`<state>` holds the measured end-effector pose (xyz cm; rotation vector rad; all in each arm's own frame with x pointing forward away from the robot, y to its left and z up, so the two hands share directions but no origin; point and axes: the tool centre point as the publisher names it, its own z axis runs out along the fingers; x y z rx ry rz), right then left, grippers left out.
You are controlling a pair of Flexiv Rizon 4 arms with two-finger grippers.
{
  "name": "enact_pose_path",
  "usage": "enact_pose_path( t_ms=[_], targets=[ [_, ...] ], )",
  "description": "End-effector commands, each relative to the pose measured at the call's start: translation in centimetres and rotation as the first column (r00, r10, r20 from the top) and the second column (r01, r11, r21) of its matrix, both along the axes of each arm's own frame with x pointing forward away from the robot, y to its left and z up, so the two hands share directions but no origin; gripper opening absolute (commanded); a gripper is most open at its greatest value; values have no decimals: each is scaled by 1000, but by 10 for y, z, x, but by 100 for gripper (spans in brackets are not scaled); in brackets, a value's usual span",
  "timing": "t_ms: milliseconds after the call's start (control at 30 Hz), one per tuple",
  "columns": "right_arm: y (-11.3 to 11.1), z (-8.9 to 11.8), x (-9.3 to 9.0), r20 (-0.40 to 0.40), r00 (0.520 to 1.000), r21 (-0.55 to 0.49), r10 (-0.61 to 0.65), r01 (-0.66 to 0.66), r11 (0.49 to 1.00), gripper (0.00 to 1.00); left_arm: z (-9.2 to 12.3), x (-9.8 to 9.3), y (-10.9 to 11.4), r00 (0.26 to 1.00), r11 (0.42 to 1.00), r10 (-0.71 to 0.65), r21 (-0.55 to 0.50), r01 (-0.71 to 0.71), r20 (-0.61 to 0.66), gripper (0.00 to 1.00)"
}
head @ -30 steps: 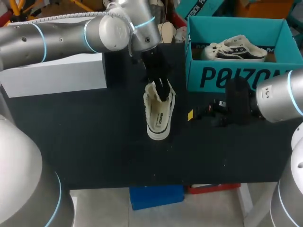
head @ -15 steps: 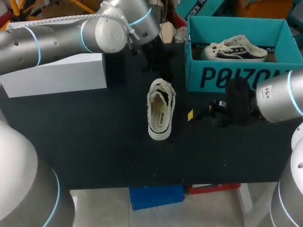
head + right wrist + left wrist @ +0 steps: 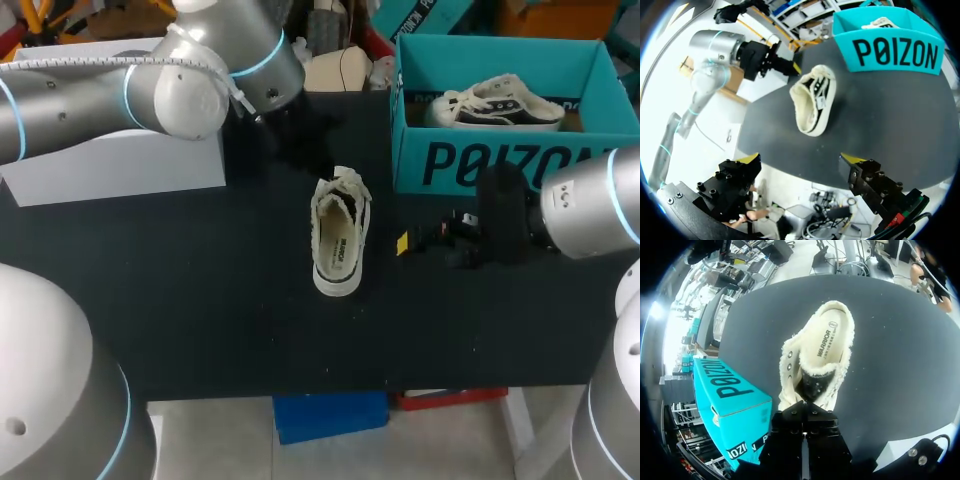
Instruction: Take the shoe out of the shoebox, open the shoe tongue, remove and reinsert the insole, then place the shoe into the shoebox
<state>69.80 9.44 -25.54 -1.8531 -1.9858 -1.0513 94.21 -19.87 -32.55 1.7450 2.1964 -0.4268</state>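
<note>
shoe point(image 3: 340, 232) upright on table point(image 3: 200, 280) | left tool point(image 3: 803, 407) together, near its toe | right tool point(image 3: 801, 159) apart (yellow tips wide)

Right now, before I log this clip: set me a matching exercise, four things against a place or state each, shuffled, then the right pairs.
Things:
1. cream shoe
2. black-and-white shoe
3. shoebox
4. right gripper

Places or states:
A. open, holding nothing
B. lying on the table, outside the shoebox
C. teal, at the table's back right
D. inside the shoebox

Pairs: 1-B, 2-D, 3-C, 4-A.
</note>
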Motion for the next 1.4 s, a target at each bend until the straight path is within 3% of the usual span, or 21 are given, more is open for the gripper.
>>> enact_pose_path(
  t_ms=[33,333,567,933,1167,1200,1333,1400],
  targets=[
    [1,0,0,0,1000,-2,-1,1,1000,100,-9,-8,0,1000,1000,7,14,-7,8,0],
    [1,0,0,0,1000,-2,-1,1,1000,100,-35,-24,-5,999,1000,-14,23,15,-40,0],
    [1,0,0,0,1000,-2,-1,1,1000,100,-40,-29,-5,998,999,-22,24,24,-57,0],
    [1,0,0,0,1000,-2,-1,1,1000,100,2,-41,8,992,1000,-16,-14,15,-129,0],
    [1,0,0,0,1000,-2,-1,1,1000,100,22,-46,28,990,998,-70,-15,69,-126,0],
    [1,0,0,0,1000,-2,-1,1,1000,100,23,-47,30,989,996,-85,-10,84,-120,9],
    [1,0,0,0,1000,-2,-1,1,1000,100,24,-50,36,987,992,-122,-4,122,-105,27],
    [1,0,0,0,1000,-2,-1,1,1000,100,23,-51,37,986,991,-136,-2,136,-96,31]
  ],
)
